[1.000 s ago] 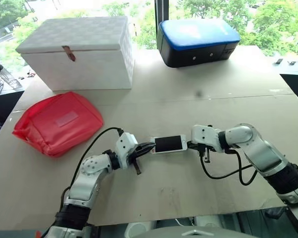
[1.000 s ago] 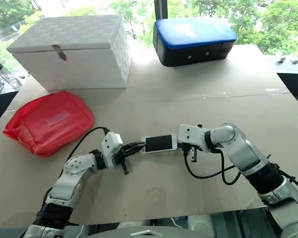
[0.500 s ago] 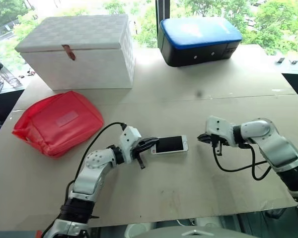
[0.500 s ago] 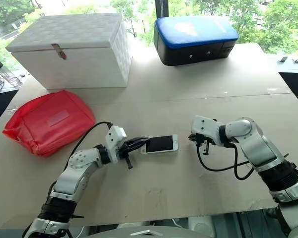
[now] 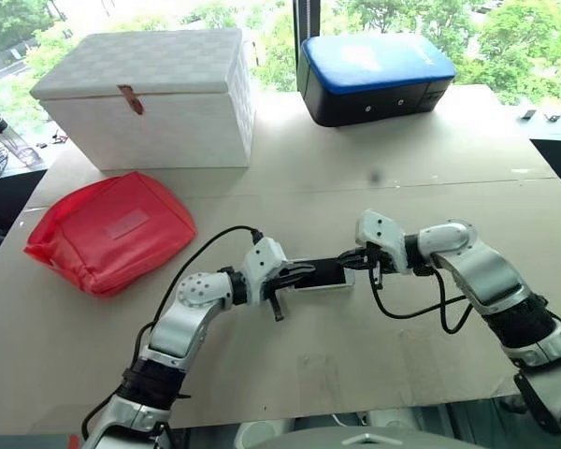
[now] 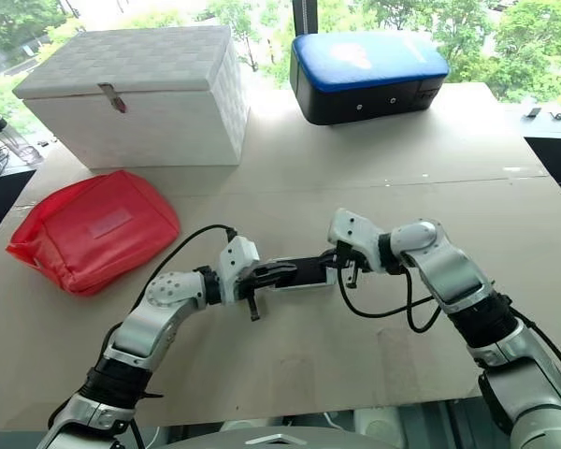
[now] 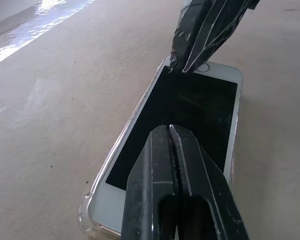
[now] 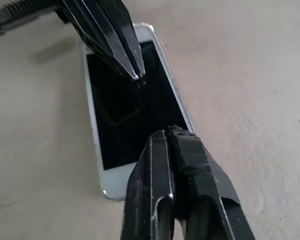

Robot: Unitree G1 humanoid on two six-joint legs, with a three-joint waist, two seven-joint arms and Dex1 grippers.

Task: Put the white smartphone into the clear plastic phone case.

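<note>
The white smartphone [image 5: 323,274] lies flat, dark screen up, in the middle of the tan table [image 5: 290,365]. Along its long edge and at one corner shows the rim of the clear plastic phone case [image 7: 86,216], and the phone sits inside it. My left gripper [image 5: 305,271] is shut, its tip [image 7: 169,130] over the screen at the phone's left half. My right gripper [image 5: 349,260] is shut too, its tip [image 8: 168,133] down at the phone's right end. The two tips face each other over the screen, a short way apart.
A red pouch [image 5: 107,229] lies to the left. A white woven box [image 5: 150,98] stands at the back left and a black case with a blue top [image 5: 374,75] at the back centre. The table's front edge runs just below my arms.
My right gripper, which had drawn off to the right half a second ago, has come back to the phone's right end. The left gripper has slid rightward over the screen. The phone stays put.
</note>
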